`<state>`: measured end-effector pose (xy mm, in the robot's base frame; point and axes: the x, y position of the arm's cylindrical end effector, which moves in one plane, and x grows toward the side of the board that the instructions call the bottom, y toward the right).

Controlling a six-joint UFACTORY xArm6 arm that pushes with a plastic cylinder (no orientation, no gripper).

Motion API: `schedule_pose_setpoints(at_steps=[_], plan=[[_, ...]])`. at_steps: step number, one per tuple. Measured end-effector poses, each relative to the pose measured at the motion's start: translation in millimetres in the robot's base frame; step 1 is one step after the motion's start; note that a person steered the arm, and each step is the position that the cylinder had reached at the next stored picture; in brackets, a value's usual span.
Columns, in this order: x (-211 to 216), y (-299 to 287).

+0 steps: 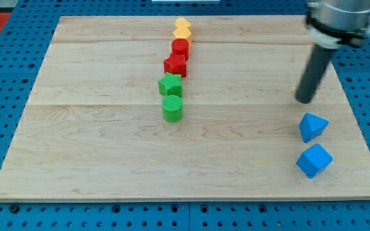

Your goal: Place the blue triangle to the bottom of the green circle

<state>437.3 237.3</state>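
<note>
Tip point(305, 101) bare rod, no jaws, just far-side of blue triangle point(313, 126) | green circle point(172, 108) well left | swing round right side, push left slowly, stop near-side of circle

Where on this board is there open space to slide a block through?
Free: the whole left side, and the wide stretch between the green circle and the blue triangle. Crowded: the block column top-centre, and right, where my tip stands above both blue blocks.
</note>
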Motion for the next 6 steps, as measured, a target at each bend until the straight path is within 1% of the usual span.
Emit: schedule_pose_setpoints(at_steps=[1,2,3,4,5,6], plan=[[38.0,20.8],[62.3,3.6],[74.3,-40.5],[73.6,-84.3],[65.9,-94.4],[66.0,-151.1]])
